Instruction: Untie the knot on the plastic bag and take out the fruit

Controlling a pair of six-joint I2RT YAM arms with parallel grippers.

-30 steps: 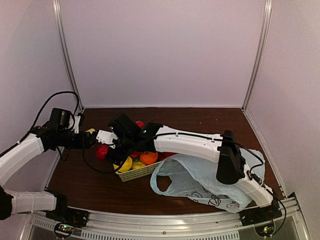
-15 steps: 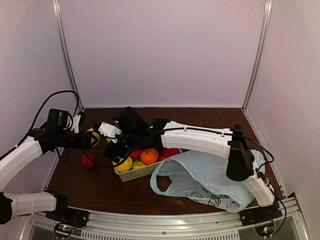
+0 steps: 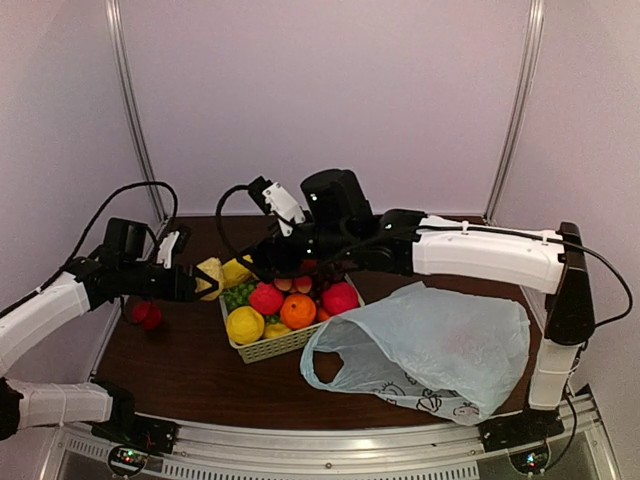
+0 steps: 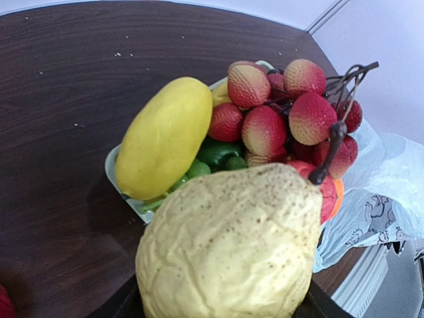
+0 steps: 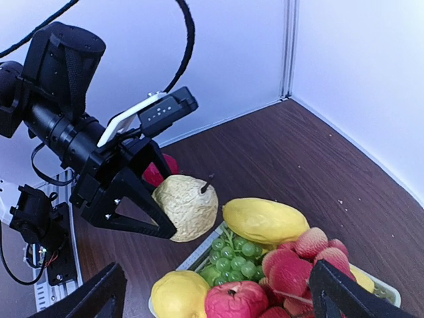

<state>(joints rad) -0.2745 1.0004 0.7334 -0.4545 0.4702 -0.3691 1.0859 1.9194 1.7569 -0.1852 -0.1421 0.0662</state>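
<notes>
The plastic bag (image 3: 440, 350) lies slack and untied at four o'clock from the basket (image 3: 275, 347) (emptied, I'd guess, since no bulge shows). Over the piled basket the right gripper (image 3: 285, 260) hangs with jaws wide apart and empty, while at nine o'clock the left gripper (image 3: 203, 281) is clamped on a lumpy pale fruit (image 4: 228, 245), poised at the rim, presumably to go in.

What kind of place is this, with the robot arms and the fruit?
Probably a robot lab's test booth, not a kitchen: plain white walls box in one small brown table, and two cabled robot arms are bolted to a metal rail at its near edge.
</notes>
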